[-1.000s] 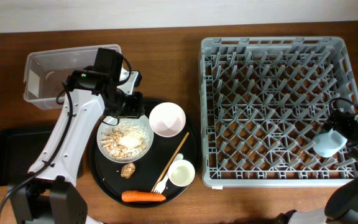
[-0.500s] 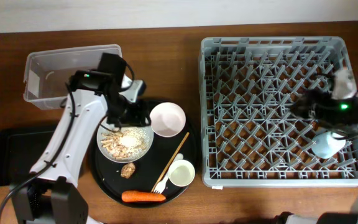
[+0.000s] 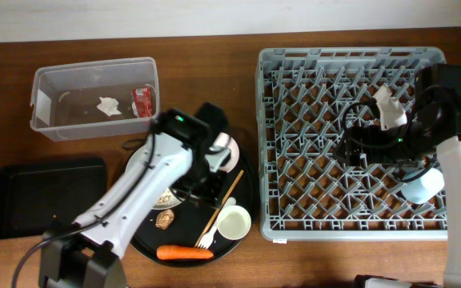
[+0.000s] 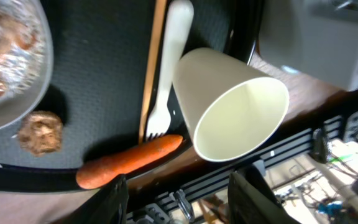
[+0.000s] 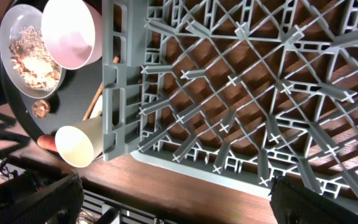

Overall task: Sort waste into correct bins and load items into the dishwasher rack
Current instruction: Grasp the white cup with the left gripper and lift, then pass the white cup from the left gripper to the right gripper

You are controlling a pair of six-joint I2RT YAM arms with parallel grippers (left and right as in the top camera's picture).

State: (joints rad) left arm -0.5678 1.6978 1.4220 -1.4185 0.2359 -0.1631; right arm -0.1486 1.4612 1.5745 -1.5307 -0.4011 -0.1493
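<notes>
Left gripper [image 4: 179, 186]: jaws apart, nothing between them. It hangs low over the near side of the large round black tray [image 4: 92, 43], just short of the small white cup [image 4: 235, 106]. Looks lined up on a rack item, likely that cup: it stands upright at the tray's right edge.

Crowding: the white fork [image 4: 169, 62] and thin wooden chopstick [image 4: 153, 62] lie side by side just beside the cup, and the fork seems to touch it. The orange carrot [image 4: 129, 163] lies along the rim just below the fork tines. A sloppy close could catch the fork.

Right gripper [image 5: 174, 190]: wide open, empty, over the left-middle of the large grey plastic dishwasher rack [image 3: 350, 54], its camera facing the tray. Probably staged for the next item. The light blue cup [image 3: 422, 186] sits among the pegs at the rack's near right corner.

Waste:
- The crumpled white tissue [image 3: 108, 105] and small red wrapper [image 3: 142, 100] are in the clear plastic tub [image 3: 70, 120].
- The beige crumbly food scraps [image 5: 33, 59] are on the white round plate [image 5: 5, 37], with the small brown lump [image 4: 40, 132] beside it.
- None of these is yet in the shallow black rectangular tray [image 3: 46, 196].

The pale pinkish-white bowl [image 5: 70, 31] sits next to the plate, by the rack wall. From overhead, the left arm covers most of the plate. Only the left gripper is near the tray-rack gap, so the two hands are far apart.
</notes>
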